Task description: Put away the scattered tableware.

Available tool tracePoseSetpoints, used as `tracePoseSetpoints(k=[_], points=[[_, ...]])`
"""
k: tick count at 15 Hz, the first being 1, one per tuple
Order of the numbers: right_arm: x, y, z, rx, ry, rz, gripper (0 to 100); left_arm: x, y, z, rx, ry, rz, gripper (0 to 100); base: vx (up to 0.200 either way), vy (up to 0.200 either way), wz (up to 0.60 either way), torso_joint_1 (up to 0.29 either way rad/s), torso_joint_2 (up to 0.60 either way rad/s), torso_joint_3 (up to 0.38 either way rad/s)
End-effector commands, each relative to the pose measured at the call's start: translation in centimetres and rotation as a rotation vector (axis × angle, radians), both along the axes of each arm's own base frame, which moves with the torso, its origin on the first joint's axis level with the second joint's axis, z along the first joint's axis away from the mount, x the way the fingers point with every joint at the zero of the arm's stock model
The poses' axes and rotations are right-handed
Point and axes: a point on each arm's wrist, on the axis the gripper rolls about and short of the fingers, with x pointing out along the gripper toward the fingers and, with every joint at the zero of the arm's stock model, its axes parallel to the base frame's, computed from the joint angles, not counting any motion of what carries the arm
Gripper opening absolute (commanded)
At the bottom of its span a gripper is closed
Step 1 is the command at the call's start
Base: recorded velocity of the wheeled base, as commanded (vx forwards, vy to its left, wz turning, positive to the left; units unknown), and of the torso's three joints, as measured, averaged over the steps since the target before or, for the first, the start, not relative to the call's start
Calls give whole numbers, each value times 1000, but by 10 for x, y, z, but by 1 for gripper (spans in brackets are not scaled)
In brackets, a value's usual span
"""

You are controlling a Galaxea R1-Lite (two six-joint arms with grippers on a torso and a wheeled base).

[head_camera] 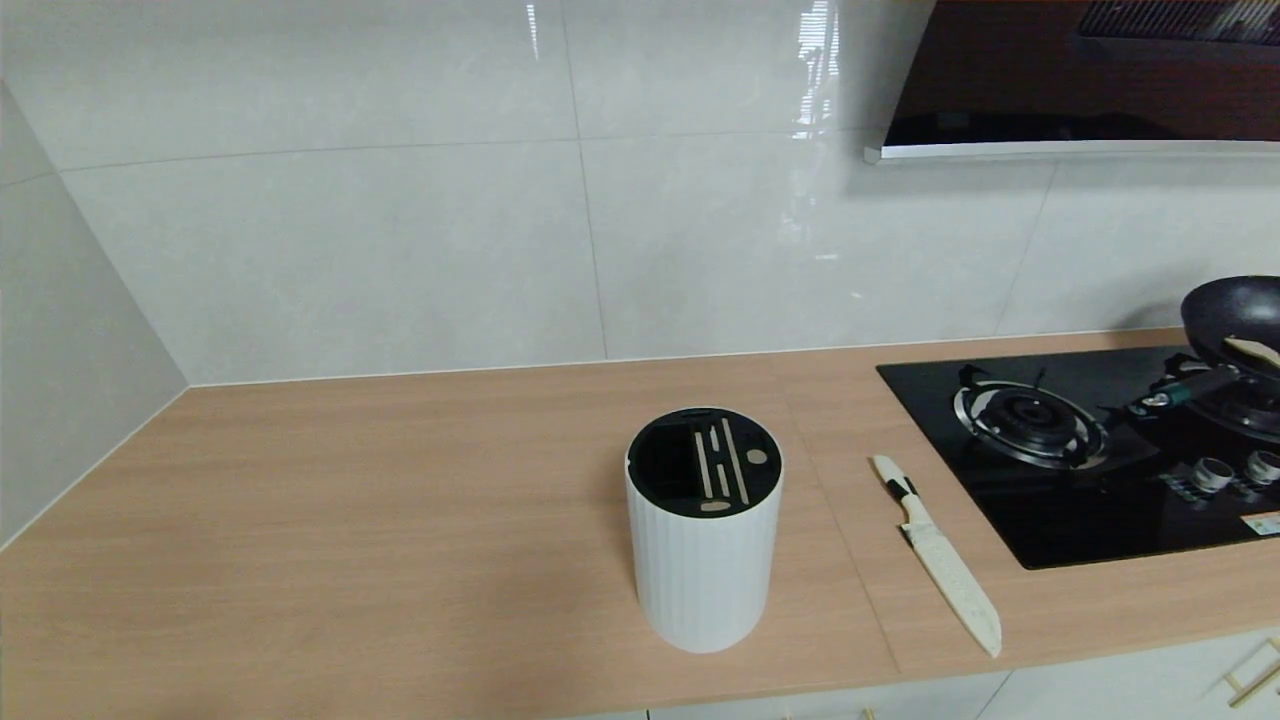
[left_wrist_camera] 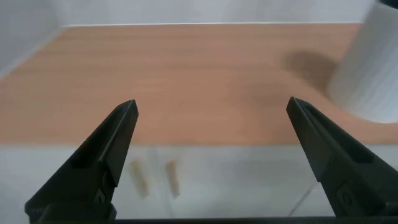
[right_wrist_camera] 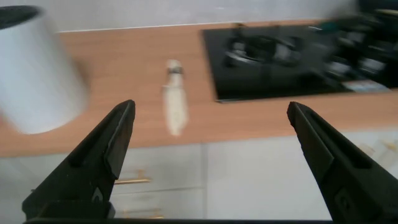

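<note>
Pincers first: my left pincer (left_wrist_camera: 211, 106) stands wide open with nothing between its dark fingers. It is held out past the front edge of the pale wooden countertop (head_camera: 350, 520), over the white cabinet fronts. My right pincer (right_wrist_camera: 210, 107) is spread just as wide and is likewise empty, also off the counter's front edge.

The white ribbed cylindrical knife holder (head_camera: 704, 530), with its black slotted top, stands upright on the countertop near the front edge. To its right, the knife with a cream speckled blade and a cream-and-black handle (head_camera: 935, 550) lies flat on the wood. It rests between the holder and the black glass gas hob (head_camera: 1090, 520), touching neither, though nearer the hob. Its handle points toward the grey tiled wall (head_camera: 400, 250) and its blade tip toward the counter's front edge.

From my right wrist, the knife lies on the counter ahead of my open fingers, well apart from them.

A black frying pan (head_camera: 1235, 315) sits at the hob's far right side, and a dark range hood (head_camera: 1080, 80) hangs on the wall above.
</note>
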Motion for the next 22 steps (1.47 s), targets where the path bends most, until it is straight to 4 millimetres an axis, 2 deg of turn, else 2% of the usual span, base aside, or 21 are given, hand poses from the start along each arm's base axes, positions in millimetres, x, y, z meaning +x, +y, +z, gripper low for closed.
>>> tracePoseSetpoints(k=[1,10,12,13,14,16,17,18,19,21,22], points=[[0,0,0,1,1,1,100,0,0,0,0,2,2,100,0,0,0,0,0,0],[0,0,2,-8,-11,1,100,0,0,0,-2,2,2,100,0,0,0,0,0,0],[-13,1,52,21,-156,60,100,0,0,0,-2,2,2,100,0,0,0,0,0,0],[-12,1,65,16,-132,98,100,0,0,0,-2,2,0,100,0,0,0,0,0,0],[1,3,79,7,-6,171,100,0,0,0,-2,2,2,100,0,0,0,0,0,0],[32,5,92,25,168,239,100,0,0,0,-2,2,2,100,0,0,0,0,0,0],[61,6,100,36,297,239,100,0,0,0,-2,2,2,100,0,0,0,0,0,0],[81,7,106,41,369,255,100,0,0,0,-2,2,2,100,0,0,0,0,0,0],[97,8,109,44,424,270,100,0,0,0,-2,2,2,100,0,0,0,0,0,0],[148,14,114,47,540,292,100,0,0,0,0,2,2,100,0,0,0,0,0,0],[161,16,114,45,559,296,100,0,0,0,-2,2,2,100,0,0,0,0,0,0]])
